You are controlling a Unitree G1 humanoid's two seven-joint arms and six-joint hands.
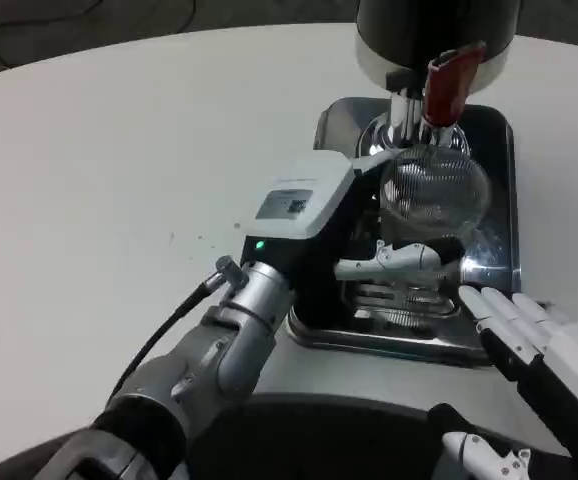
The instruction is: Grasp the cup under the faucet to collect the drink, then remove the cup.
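One clear cup [435,190] under faucet [409,112], left robot hand [369,255] gripping it.

One clear cup [436,188], one faucet [409,110], one drip tray [499,250], two hands [314,200] [529,335].

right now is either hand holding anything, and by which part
The left hand grips the clear cup around its lower side, under the faucet. The right hand holds nothing.

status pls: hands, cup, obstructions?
Left hand grips clear cup under faucet. Right hand open beside drip tray. Nothing blocking.
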